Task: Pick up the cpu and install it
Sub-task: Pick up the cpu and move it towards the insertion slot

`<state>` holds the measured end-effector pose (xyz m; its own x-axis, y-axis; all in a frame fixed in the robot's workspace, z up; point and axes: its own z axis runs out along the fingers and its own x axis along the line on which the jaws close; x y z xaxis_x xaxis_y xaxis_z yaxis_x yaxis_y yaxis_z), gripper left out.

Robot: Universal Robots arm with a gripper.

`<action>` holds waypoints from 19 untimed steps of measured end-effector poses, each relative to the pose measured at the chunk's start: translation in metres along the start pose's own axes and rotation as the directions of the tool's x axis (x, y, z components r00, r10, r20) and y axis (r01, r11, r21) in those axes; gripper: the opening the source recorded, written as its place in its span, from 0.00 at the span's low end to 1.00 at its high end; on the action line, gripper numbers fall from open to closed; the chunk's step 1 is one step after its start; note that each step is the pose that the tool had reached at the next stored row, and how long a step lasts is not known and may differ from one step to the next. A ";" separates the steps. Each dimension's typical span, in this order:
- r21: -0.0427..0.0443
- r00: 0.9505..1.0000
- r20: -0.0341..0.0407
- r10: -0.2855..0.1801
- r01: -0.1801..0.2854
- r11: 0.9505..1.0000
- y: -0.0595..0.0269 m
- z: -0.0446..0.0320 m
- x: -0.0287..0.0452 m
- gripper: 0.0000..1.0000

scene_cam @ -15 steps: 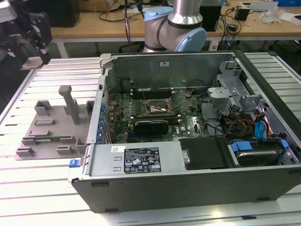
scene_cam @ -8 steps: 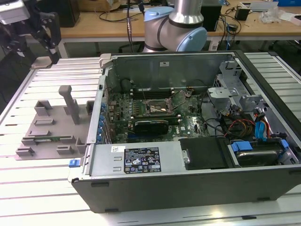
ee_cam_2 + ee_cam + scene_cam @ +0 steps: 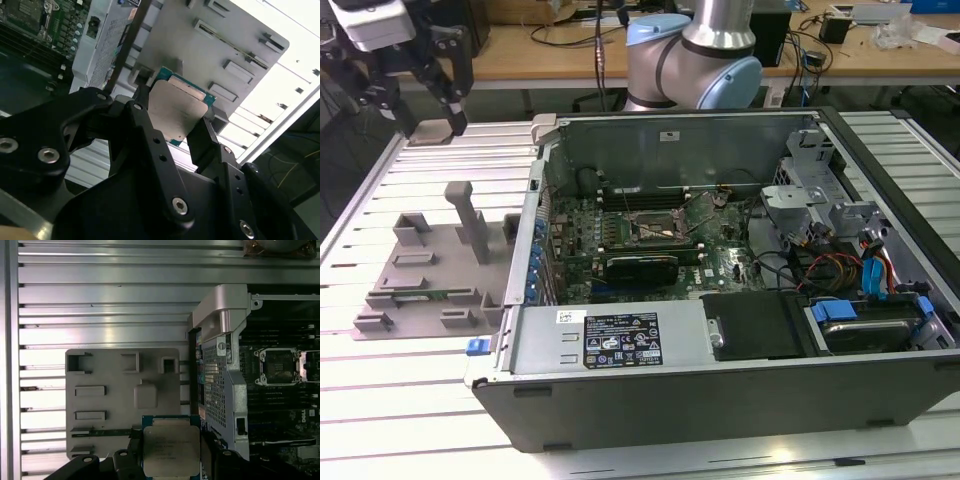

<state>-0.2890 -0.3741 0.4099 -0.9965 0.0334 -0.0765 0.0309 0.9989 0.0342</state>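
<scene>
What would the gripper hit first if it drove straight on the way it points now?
Probably the grey fixture: the gripper, shut on the cpu, points down over its edge beside the computer case. Depth is unclear, so I can't be sure.

The robot has a fat, shiny silver tube arm with round light-blue caps at its joint. Its black metal gripper has a white box on top. In the second wrist view its flat black bars carry small round silver screws and end in thin black fingers.
</scene>
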 end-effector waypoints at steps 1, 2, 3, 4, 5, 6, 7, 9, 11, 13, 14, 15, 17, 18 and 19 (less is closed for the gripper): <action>0.000 1.000 0.000 0.000 0.000 1.000 0.0000 0.0002 -0.0030 0.55; 0.000 1.000 0.000 0.000 0.000 1.000 0.0001 0.0004 -0.0056 0.55; 0.000 1.000 0.000 0.000 0.000 1.000 0.0001 0.0006 -0.0086 0.55; 0.000 1.000 0.000 0.000 0.000 1.000 0.0001 0.0009 -0.0127 0.55; 0.000 1.000 0.000 0.000 0.000 1.000 0.0001 0.0011 -0.0160 0.55; 0.000 1.000 0.000 0.000 0.000 1.000 0.0002 0.0015 -0.0196 0.55; 0.000 1.000 0.000 0.000 0.000 1.000 0.0002 0.0017 -0.0226 0.55; 0.000 1.000 0.000 0.000 0.000 1.000 0.0003 0.0025 -0.0332 0.55; 0.000 1.000 -0.001 0.000 0.000 1.000 0.0003 0.0030 -0.0395 0.55; 0.000 1.000 -0.001 0.000 0.000 1.000 0.0004 0.0036 -0.0466 0.55; 0.000 1.000 0.000 0.000 0.000 1.000 0.0004 0.0038 -0.0493 0.55; 0.000 1.000 -0.001 0.000 0.000 1.000 0.0005 0.0040 -0.0522 0.55; 0.000 1.000 -0.001 0.000 0.000 1.000 0.0005 0.0046 -0.0598 0.55; 0.000 1.000 -0.001 0.000 0.000 1.000 0.0006 0.0049 -0.0640 0.55; 0.000 1.000 -0.001 0.000 0.000 1.000 0.0007 0.0050 -0.0664 0.55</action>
<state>-0.2225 -0.3755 0.4099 -0.9966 0.0334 -0.0758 0.0309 0.9989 0.0341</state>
